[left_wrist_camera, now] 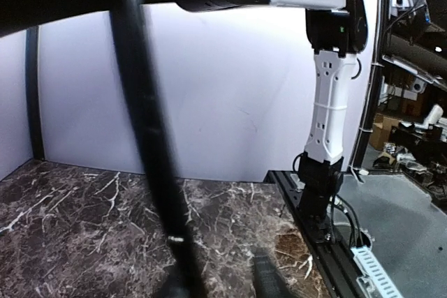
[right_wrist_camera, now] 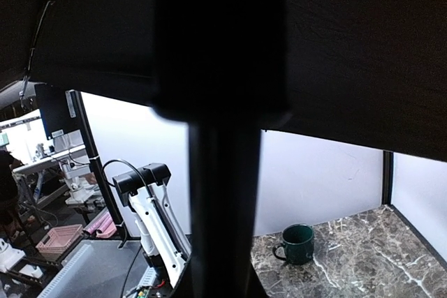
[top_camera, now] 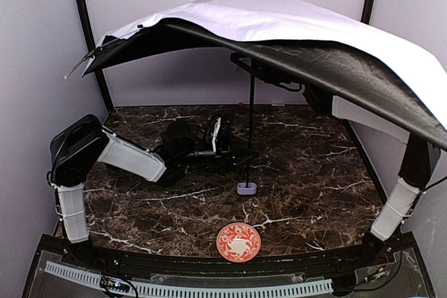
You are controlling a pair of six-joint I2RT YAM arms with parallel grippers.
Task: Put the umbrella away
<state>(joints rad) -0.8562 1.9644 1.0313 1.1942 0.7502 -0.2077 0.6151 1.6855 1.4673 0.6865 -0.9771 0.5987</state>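
Marble tabletop [top_camera: 314, 172], upright umbrella [top_camera: 279, 22]; left end effector [top_camera: 243, 154] low, right end effector [top_camera: 262, 73] high, grips unclear

No readable text, labels, brands, numbers or signs in any view.

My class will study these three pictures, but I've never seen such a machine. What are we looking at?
Two robot arms are bolted side by side at the near edge. One picture looks down from above and behind them; the other two come from cameras on their wrists. An open umbrella stands upright, its handle hanging above the marble table. The left gripper sits low by the shaft; the right gripper reaches up under the canopy. Whether both grip it is unclear. A red-patterned bowl lies near the front; a green mug shows only in the right wrist view.
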